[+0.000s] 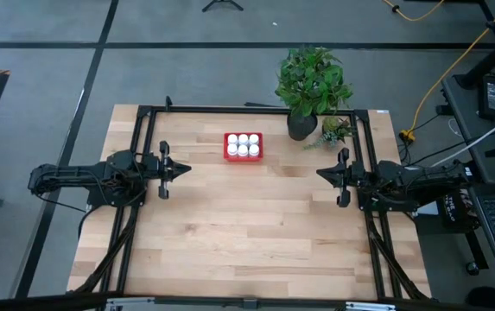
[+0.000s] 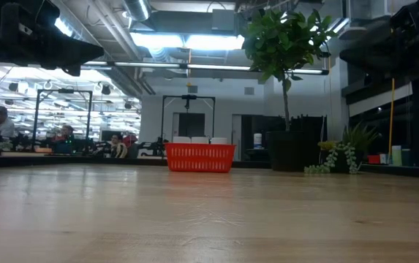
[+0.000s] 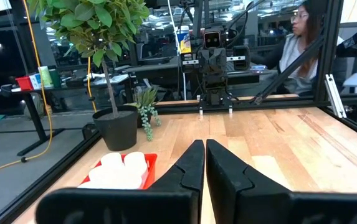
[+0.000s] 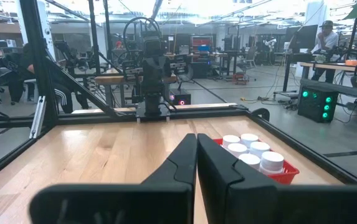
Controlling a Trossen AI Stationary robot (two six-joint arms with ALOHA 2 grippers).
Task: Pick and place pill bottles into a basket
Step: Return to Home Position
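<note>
The red basket stands on the table near its far edge, left of the plant pot. Several white pill bottles stand upright inside it, filling it; their caps show in the right wrist view and the left wrist view. My left gripper hovers level at the table's left side, shut and holding nothing. My right gripper hovers level at the right side, shut and holding nothing. Both point toward the table's middle, well away from the basket.
A dark pot with a leafy plant stands at the far right of the table, with a small trailing plant beside it. A black frame runs round the table. People sit beyond the table.
</note>
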